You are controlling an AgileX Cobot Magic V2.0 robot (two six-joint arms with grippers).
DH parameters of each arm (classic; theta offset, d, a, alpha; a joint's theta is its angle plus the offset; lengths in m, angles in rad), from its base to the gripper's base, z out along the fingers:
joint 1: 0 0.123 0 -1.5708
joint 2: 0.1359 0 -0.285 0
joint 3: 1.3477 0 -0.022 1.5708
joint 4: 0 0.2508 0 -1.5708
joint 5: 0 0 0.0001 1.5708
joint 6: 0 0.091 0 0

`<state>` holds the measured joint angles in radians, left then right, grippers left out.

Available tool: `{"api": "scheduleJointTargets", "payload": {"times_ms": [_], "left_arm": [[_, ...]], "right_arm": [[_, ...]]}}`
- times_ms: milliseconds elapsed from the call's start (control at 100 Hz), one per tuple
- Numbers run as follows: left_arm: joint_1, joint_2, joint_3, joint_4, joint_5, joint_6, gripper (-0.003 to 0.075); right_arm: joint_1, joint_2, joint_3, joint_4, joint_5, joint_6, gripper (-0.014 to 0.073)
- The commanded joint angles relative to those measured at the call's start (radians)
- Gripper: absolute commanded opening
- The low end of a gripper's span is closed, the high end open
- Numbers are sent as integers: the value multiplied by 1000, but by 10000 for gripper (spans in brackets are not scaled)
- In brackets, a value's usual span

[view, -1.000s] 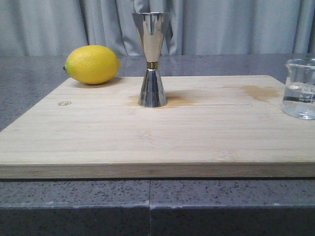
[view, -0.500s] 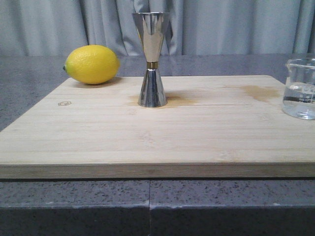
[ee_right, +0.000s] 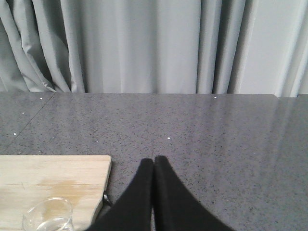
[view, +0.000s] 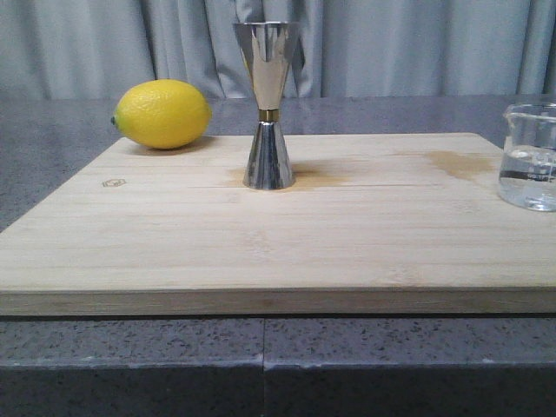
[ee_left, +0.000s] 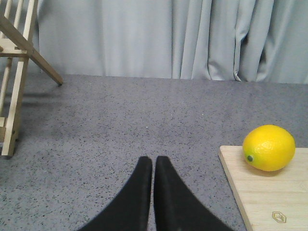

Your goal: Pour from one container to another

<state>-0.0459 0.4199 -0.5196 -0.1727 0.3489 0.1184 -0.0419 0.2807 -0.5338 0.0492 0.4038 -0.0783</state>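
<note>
On the far left, off the board, the left gripper (ee_left: pixel 153 163) hovers over the bare grey surface (ee_left: pixel 120 125) with its fingers pressed together and holding nothing. Just to its right the wooden board (view: pixel 278 226) begins, with a lemon (view: pixel 162 114) resting at its back left corner, clear of the working area. Near the middle of the board stands a steel jigger (view: pixel 268 104), upright with its wide cup on top, which looks like the vessel meant to receive the pour; a damp stain spreads around its foot. At the right edge of the board stands a glass beaker (view: pixel 529 156) with clear liquid in the bottom, probably the source. Further right, beyond the board, the right gripper (ee_right: pixel 154 166) hangs over the surface, fingers likewise closed and empty. Neither arm has reached a container, so the pour is not yet begun; the right arm sits nearer the beaker.
</note>
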Motion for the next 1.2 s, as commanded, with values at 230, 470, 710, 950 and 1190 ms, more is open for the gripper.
{"api": "scheduleJointTargets", "payload": {"times_ms": [230, 470, 710, 950, 1190], "left_arm": [[-2, 18, -36, -5, -83, -1, -19], [-2, 18, -36, -5, -83, -1, -19], [-2, 20, -36, -12, -83, -7, 36], [-2, 20, -36, -12, -83, -7, 438], [-2, 20, -36, -12, -85, -7, 501]], "right_arm": [[-4, 19, -35, -11, -84, -10, -72], [-4, 19, -35, -11, -84, -10, -72], [-4, 19, -35, -14, -80, -8, 54], [-4, 19, -35, -23, -80, -8, 428], [-4, 19, -35, -23, -80, -8, 442]]}}
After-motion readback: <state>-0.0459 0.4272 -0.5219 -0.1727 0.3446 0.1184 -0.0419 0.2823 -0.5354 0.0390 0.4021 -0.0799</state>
